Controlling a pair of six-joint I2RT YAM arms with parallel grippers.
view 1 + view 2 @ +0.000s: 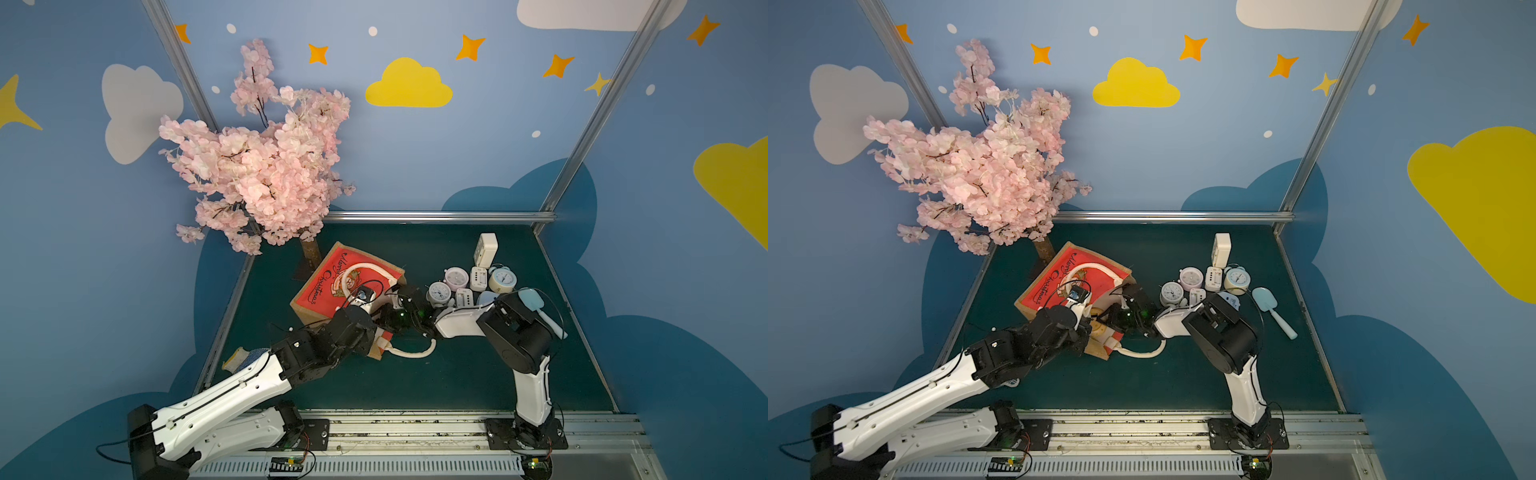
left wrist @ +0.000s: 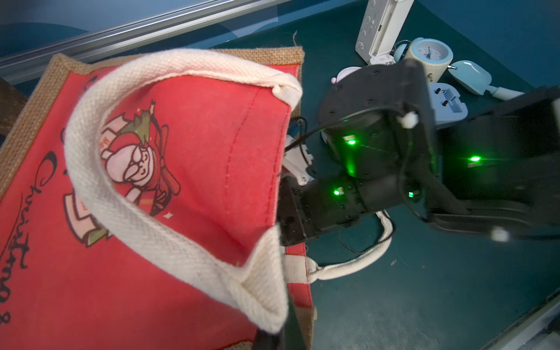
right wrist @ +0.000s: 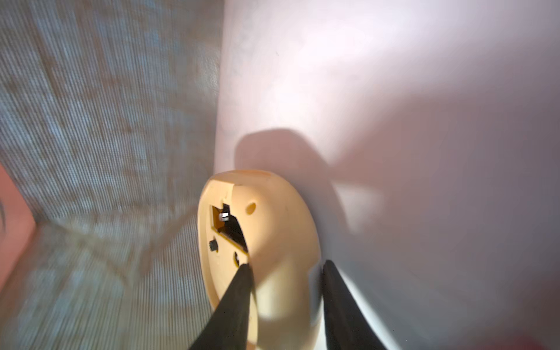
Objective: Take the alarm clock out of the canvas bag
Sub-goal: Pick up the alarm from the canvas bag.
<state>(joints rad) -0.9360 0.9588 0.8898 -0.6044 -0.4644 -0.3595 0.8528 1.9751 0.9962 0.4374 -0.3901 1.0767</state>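
A grip taken inside the bag
The right pincer, partly closed, is clamped on the cream alarm clock inside the bag; the bag's handle is pinched in the tightly closed left pincer. The bag is laid sideways on the desk.

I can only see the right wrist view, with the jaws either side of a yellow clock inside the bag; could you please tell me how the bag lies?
Observer: The canvas bag lies on its side, red panel up.
Operator: What keeps its mouth open?
Observer: The left gripper is shut on the upper handle at its base, holding it up.
Operator: Anything outside the mouth?
Observer: A cluster of small clocks stands on the table beside the right arm.
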